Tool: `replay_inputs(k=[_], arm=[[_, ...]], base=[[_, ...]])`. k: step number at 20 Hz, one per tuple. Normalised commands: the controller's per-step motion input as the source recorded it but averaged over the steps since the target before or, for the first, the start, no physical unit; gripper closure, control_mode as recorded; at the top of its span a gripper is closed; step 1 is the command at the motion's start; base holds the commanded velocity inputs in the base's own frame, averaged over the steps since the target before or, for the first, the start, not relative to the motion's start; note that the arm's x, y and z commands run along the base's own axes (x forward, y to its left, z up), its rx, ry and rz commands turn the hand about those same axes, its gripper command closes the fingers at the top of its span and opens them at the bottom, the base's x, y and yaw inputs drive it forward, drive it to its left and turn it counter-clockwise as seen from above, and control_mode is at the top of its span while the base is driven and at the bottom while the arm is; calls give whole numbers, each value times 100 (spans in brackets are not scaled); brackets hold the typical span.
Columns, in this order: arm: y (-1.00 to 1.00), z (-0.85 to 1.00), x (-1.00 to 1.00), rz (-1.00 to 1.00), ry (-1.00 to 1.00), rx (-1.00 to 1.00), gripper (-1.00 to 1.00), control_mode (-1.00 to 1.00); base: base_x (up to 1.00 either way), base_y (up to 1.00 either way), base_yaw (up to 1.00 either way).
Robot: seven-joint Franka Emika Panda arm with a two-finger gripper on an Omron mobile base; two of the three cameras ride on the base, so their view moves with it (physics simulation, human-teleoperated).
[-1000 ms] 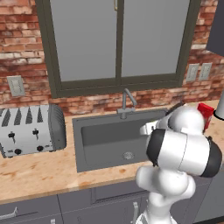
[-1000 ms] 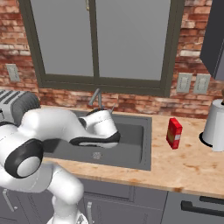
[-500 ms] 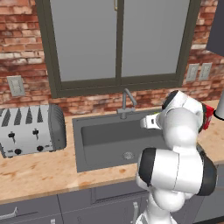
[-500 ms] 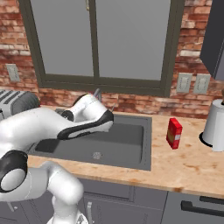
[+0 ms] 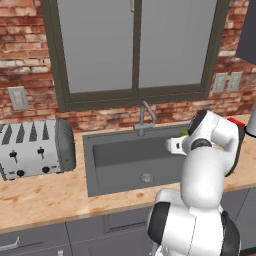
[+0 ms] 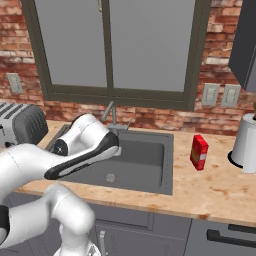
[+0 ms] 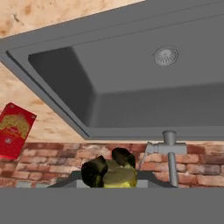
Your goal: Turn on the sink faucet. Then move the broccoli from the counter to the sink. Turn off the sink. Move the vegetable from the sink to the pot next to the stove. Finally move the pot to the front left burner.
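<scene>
While the toaster [image 5: 36, 148] stands idle at the left end of the counter [image 5: 45, 200], the gripper [image 7: 114, 171] carries the broccoli [image 7: 114, 174] clamped between its two tips, jaws held well apart by the floret. The load hangs near the right rim of the sink [image 5: 90, 165], beside the sink faucet [image 5: 145, 117] at the back edge, presumably for release into the basin. The red box [image 6: 199, 152] stands on the counter right of the sink, clear of this path
</scene>
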Motion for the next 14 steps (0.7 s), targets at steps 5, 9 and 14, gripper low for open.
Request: replay_inputs(k=[5, 9, 14], arm=[[-9, 66, -27, -2, 1, 0, 100, -100], [-10, 78, -21, -2, 4, 0, 100, -100], [-3, 75, -14, -6, 8, 0, 100, -100]], base=[[0, 0, 0], [0, 0, 0], [0, 0, 0]])
